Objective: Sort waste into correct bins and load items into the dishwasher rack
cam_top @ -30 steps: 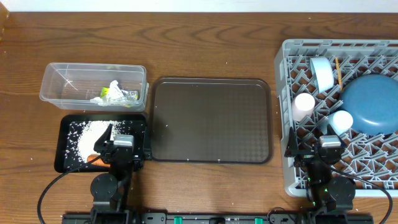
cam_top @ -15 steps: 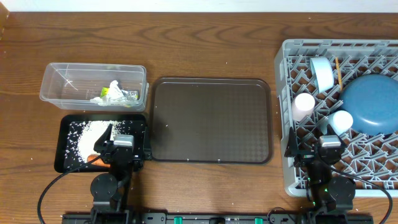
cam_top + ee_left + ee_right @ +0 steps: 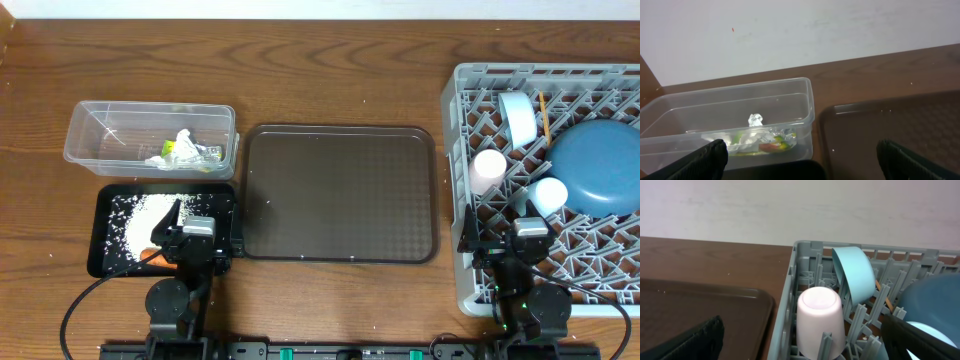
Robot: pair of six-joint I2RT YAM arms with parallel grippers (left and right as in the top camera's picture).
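The clear tub (image 3: 100,128) holds the yellow-green wrapper (image 3: 190,152) and white tissue (image 3: 755,119). Rice (image 3: 148,213) and an orange carrot (image 3: 152,256) lie in the black tray (image 3: 97,262). In the grey rack (image 3: 452,140) stand the blue plate (image 3: 600,170), pink cup (image 3: 489,170), light blue cup (image 3: 547,193), white bowl (image 3: 517,115) and chopsticks (image 3: 544,115). My left gripper (image 3: 190,226) hangs open over the black tray's near right corner. My right gripper (image 3: 522,228) is open over the rack's near left part, with the pink cup (image 3: 821,320) just ahead of it.
A large brown serving tray (image 3: 340,192) lies bare between the bins and the rack. A few rice grains dot it and the wooden table (image 3: 330,75). The rack runs past the right edge of the overhead view.
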